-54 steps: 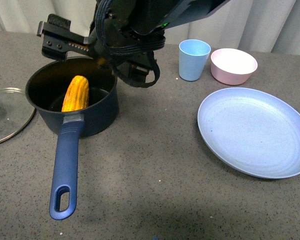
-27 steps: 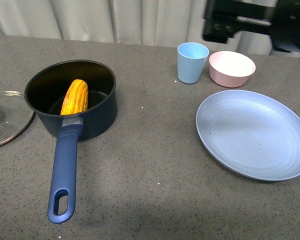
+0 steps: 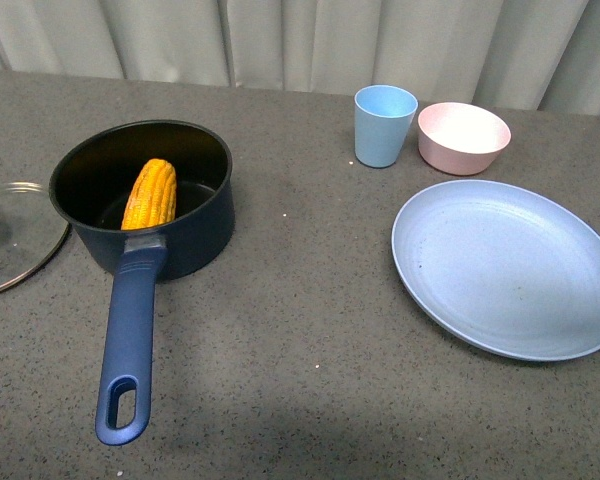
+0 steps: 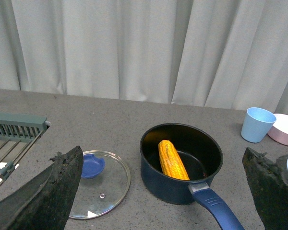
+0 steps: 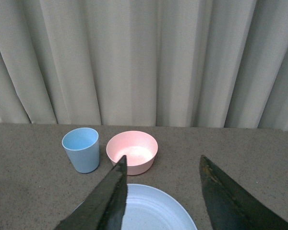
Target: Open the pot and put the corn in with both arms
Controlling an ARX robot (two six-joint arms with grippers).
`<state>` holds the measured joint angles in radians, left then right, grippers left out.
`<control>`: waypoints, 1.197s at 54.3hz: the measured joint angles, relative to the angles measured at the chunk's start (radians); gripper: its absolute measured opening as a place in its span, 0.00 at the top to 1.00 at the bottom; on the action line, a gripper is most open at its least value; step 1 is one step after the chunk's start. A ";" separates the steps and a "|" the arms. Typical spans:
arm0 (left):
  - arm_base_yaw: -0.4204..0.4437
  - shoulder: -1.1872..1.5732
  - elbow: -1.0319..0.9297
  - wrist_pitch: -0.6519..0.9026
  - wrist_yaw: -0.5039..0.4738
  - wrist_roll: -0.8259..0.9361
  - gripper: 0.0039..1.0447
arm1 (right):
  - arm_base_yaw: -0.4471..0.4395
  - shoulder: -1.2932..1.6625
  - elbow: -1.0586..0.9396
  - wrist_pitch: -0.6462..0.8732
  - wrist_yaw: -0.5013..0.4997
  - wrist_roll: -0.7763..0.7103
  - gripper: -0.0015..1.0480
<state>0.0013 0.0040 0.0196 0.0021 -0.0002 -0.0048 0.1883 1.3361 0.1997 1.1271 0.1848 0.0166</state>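
The dark navy pot (image 3: 195,215) stands open at the table's left, its long blue handle (image 3: 128,340) pointing to the front. The yellow-orange corn (image 3: 150,195) lies inside it, leaning on the near wall; it also shows in the left wrist view (image 4: 173,160). The glass lid (image 3: 15,235) with blue knob lies flat on the table left of the pot. Neither arm shows in the front view. My left gripper (image 4: 165,191) is open and empty, raised at the near side of the table, short of the pot (image 4: 156,177) and lid (image 4: 98,179). My right gripper (image 5: 163,194) is half open, closing and empty, short of the plate (image 5: 153,211) on the near side.
A light blue cup (image 3: 385,125) and a pink bowl (image 3: 464,136) stand at the back right. A large pale blue plate (image 3: 505,265) lies in front of them. A grey rack (image 4: 14,132) shows at the table's far left in the left wrist view. Curtains hang behind.
The arm that hung over the pot one second ago swung right and has left the front view. The corn, pot and lid have not moved.
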 joint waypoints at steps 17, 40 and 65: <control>0.000 0.000 0.000 0.000 0.000 0.000 0.06 | -0.076 -0.254 -0.117 -0.145 -0.074 -0.014 0.99; 0.000 0.000 0.000 0.000 0.000 0.000 0.06 | -0.185 -0.585 -0.185 -0.407 -0.182 -0.015 0.99; 0.000 0.000 0.000 0.000 0.000 0.000 0.06 | -0.186 -0.870 -0.195 -0.663 -0.183 -0.015 0.99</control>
<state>0.0013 0.0040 0.0196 0.0021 -0.0002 -0.0048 0.0025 0.4664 0.0051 0.4641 0.0017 0.0017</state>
